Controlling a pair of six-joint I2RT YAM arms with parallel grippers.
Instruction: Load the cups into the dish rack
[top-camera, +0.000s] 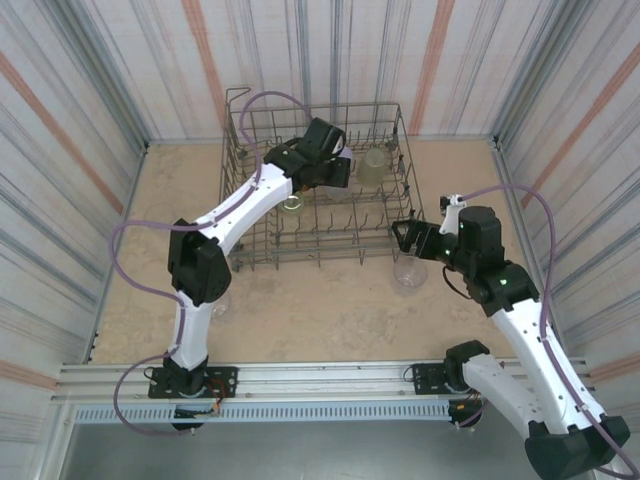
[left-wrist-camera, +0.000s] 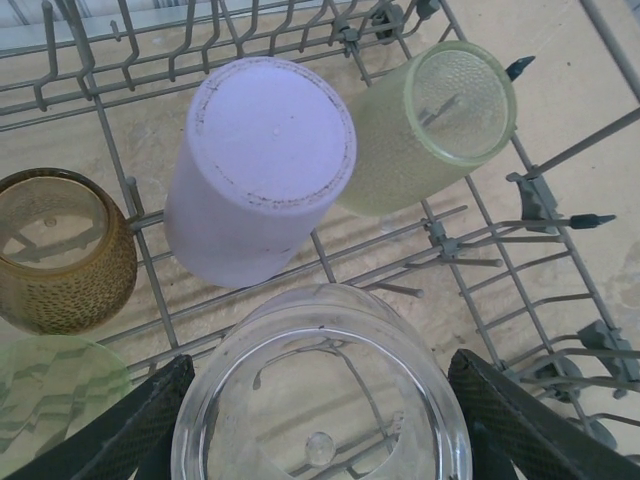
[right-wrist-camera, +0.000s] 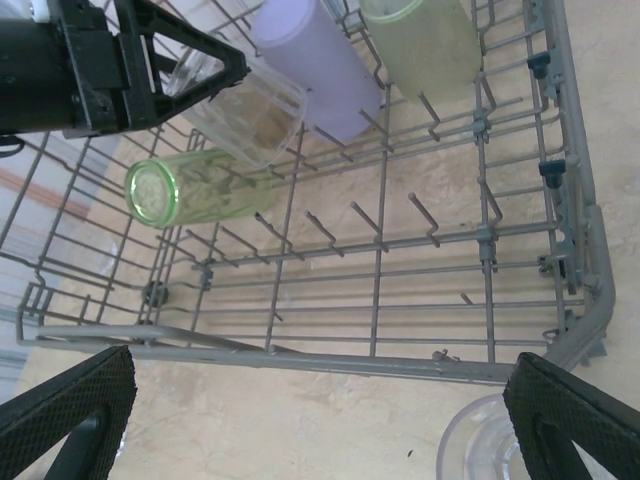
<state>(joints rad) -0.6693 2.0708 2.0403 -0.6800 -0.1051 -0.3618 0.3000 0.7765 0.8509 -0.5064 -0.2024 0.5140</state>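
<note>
Here, striped walls (top-camera: 90, 90) enclose a beige mottled desk (top-camera: 330, 305); the left pincer (left-wrist-camera: 320, 365) grasps a clear tumbler (left-wrist-camera: 320, 430) over the wire dish rack (right-wrist-camera: 330, 358), and the right pincer (top-camera: 403, 237) gapes, released.

From my seat, the table (top-camera: 330, 300) reads as a pale beige, marble-patterned top spreading under and around the right end effector (top-camera: 402, 236). Striped wall panels (top-camera: 80, 120) in grey, white and rust-orange close it in on both sides and far beyond that end effector. Well in front of it, along the near edge, I see an aluminium rail (top-camera: 320, 378) and a slotted strip (top-camera: 300, 412).
</note>
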